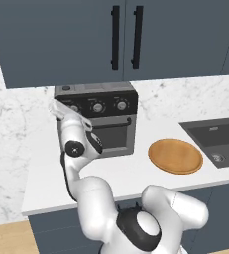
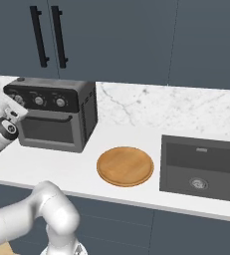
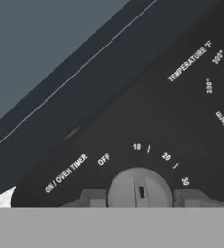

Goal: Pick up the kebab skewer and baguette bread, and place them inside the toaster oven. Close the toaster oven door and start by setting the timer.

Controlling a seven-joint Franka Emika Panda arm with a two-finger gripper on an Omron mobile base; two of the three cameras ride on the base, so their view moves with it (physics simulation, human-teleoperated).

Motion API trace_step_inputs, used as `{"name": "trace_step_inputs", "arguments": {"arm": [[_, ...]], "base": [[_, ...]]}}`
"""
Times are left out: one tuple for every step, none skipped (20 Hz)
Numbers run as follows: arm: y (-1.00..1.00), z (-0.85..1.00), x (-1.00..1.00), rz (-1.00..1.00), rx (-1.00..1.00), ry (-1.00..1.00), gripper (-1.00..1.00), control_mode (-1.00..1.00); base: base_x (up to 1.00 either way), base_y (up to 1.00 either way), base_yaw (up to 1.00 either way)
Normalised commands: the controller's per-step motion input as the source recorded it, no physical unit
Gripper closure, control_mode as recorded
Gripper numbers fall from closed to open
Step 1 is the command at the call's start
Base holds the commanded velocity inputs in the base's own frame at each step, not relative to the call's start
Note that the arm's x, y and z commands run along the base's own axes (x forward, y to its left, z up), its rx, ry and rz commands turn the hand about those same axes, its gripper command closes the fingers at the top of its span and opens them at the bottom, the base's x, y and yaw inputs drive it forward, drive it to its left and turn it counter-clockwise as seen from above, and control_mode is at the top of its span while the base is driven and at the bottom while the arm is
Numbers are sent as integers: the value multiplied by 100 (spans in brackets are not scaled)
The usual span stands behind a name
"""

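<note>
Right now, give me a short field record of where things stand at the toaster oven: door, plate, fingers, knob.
toaster oven: on the counter under the dark wall cabinets
toaster oven door: shut
wooden plate: on the counter between oven and sink, nothing on it
sink: right of the plate
fingers: one on each side of the timer knob, closed on it
timer knob: labelled ON / OVEN TIMER, marks OFF, 10, 20, 30 around it
kebab skewer, baguette bread: cannot tell behind the closed door
</note>
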Motion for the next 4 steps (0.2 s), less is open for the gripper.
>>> {"name": "trace_step_inputs", "arguments": {"arm": [[-9, 19, 6, 17, 31, -14, 100, -100], [-11, 19, 11, 17, 32, -14, 100, -100], [-15, 19, 10, 17, 32, -14, 100, -100], [-17, 19, 14, 16, 33, -14, 100, -100]], "base": [[0, 0, 0], [0, 0, 0], [0, 0, 0], [0, 0, 0]]}}
